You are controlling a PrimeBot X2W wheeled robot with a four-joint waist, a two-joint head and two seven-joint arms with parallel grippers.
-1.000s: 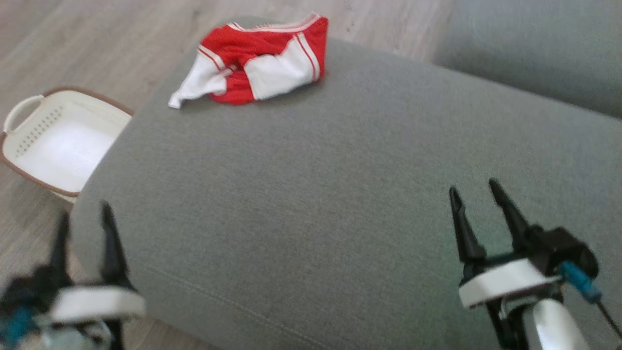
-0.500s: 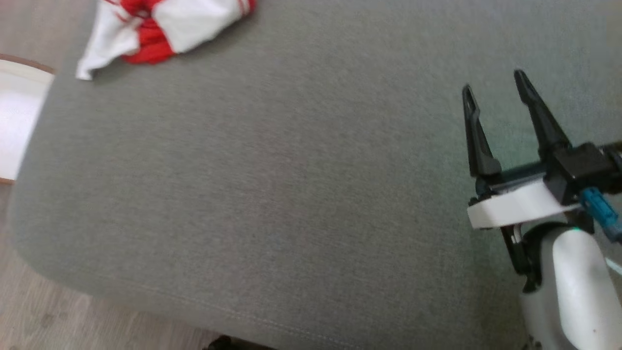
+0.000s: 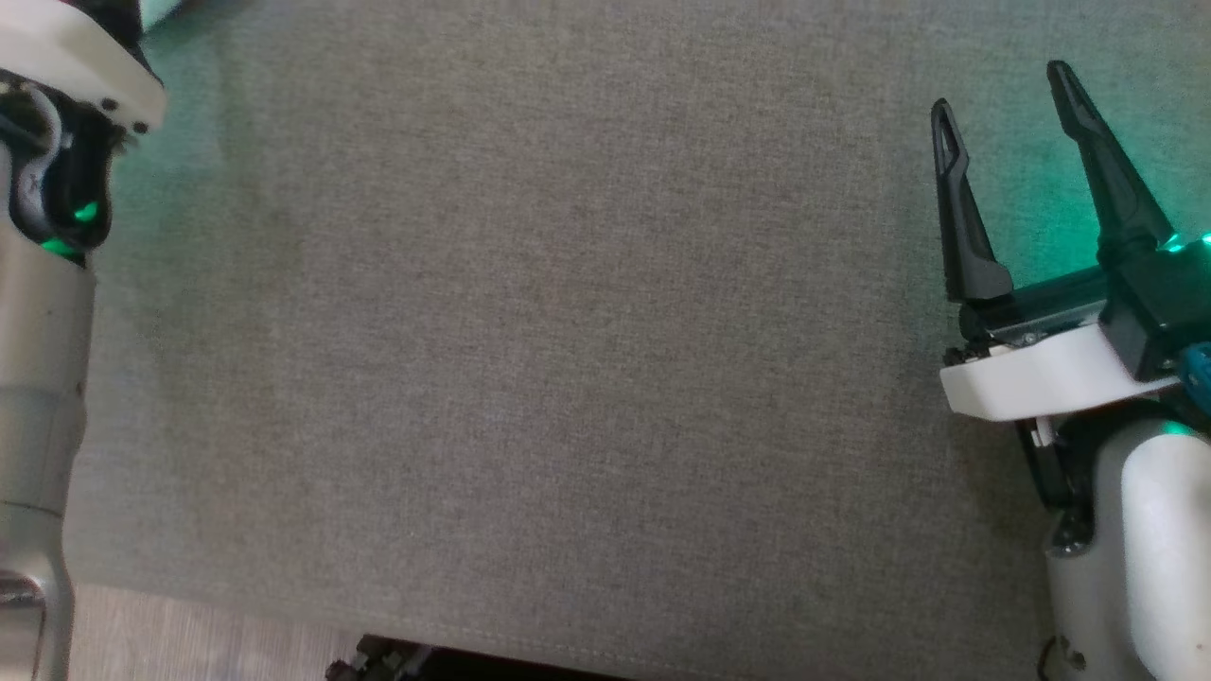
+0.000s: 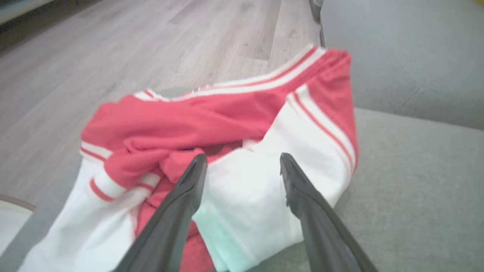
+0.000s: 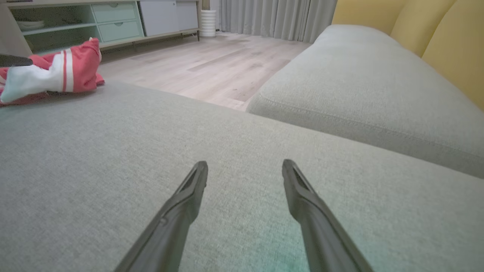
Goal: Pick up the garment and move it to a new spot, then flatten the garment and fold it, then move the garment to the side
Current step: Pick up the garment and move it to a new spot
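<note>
The garment [image 4: 234, 124] is a crumpled red and white piece with striped edges, lying near the far edge of the grey cushion [image 3: 530, 331]. My left gripper [image 4: 243, 160] hovers close over it, open, its two fingertips above the white panel and gripping nothing. In the head view my pale left forearm [image 3: 38, 378] reaches up the left side. My right gripper [image 3: 1003, 87] stands open over bare cushion at the right, empty. The right wrist view shows the right gripper [image 5: 245, 166] low over the fabric, with the garment [image 5: 56, 73] far off to its left.
Wooden floor [image 4: 113, 56] lies beyond the cushion's far edge. A second grey cushion [image 5: 363, 83] with a yellow backrest [image 5: 446, 37] sits beside it. A pale cabinet [image 5: 94, 22] stands across the room. A white basket's corner [image 4: 9, 215] shows on the floor.
The head camera has tilted down, so garment and basket have left its picture. My left arm has reached forward toward the garment. Both grippers stay open.
</note>
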